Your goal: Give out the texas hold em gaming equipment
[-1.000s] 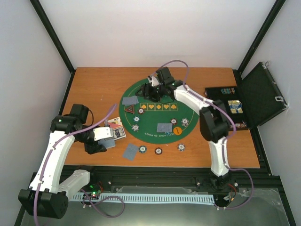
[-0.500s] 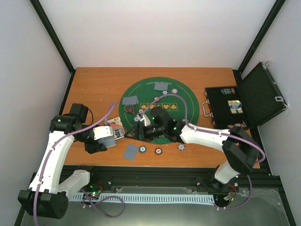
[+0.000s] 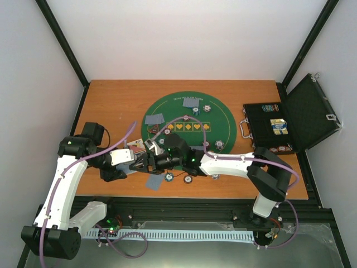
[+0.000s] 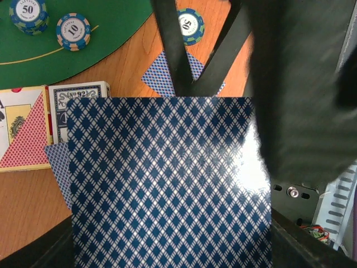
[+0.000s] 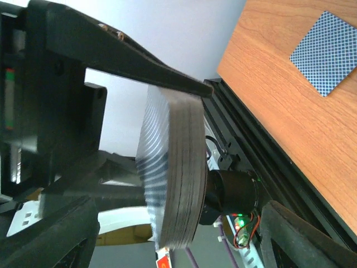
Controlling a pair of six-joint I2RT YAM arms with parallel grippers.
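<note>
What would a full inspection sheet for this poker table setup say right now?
Surface: wooden table with a round green mat on it.
Job's things: deck of cards held above the table's near left; loose cards face down on the mat and the wood; chips scattered over the mat and along the near edge.
Clutter: black case open at the right; card box beside the mat.
Grippers: left gripper shut on the deck of cards; right gripper open, reaching in at the deck.
Cables: purple cable looping off each arm.
Surroundings: white walls, black frame posts.
</note>
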